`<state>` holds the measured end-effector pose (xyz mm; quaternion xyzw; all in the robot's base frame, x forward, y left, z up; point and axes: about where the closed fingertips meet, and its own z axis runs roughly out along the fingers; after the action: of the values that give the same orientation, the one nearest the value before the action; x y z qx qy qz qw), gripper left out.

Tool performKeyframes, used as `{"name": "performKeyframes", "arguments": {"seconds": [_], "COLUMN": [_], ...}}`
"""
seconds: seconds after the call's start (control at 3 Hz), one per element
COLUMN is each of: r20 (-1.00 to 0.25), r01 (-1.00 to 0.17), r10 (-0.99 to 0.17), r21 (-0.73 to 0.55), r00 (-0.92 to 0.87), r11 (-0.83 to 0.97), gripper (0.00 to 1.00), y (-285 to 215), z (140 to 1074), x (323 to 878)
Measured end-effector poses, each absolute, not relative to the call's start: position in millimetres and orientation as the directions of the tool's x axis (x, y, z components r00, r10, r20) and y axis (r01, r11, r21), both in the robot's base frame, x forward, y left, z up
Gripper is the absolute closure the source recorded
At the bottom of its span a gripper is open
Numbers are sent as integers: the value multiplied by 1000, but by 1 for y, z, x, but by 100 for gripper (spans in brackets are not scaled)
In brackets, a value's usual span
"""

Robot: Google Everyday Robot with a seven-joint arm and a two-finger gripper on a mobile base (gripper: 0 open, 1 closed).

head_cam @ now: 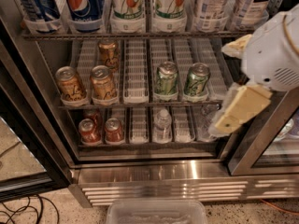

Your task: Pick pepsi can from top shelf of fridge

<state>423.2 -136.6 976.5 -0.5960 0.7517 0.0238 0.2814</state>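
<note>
So the claw (225,88) hangs at the right edge of the open fridge (187,172), about level with the middle rack. Its two tan fingers (243,107) are spread apart with nothing between them. Closest to it are the green cans (197,78) on that middle rack, with the gold-brown cans (103,80) further left. None of those matter.

The pepsi can (84,6) sits up on the top shelf (140,34), second from the left, in a clear cup at the front edge. There's a 7up can (128,3) just beside it on the right and another blue can (35,3) on its left. So the claw is well away from it, low and off to the right.

My take: lift and slide left first, keeping the fingers wide, and line up square on the blue can. Then go straight in so a finger slips into each gap without nudging the 7up. Pinch mid-body and lift it clear of the cup before pulling back.
</note>
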Motion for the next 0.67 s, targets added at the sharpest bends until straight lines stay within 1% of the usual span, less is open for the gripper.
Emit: {"name": "performKeyframes", "arguments": {"seconds": [0.67], "r20": [-700], "r01": [-869], "r10": [-712], "r21": [-312], "r00": [-64], "r11": [384], "gripper": [0], "y": [-60], "z": [966], "x": [435]}}
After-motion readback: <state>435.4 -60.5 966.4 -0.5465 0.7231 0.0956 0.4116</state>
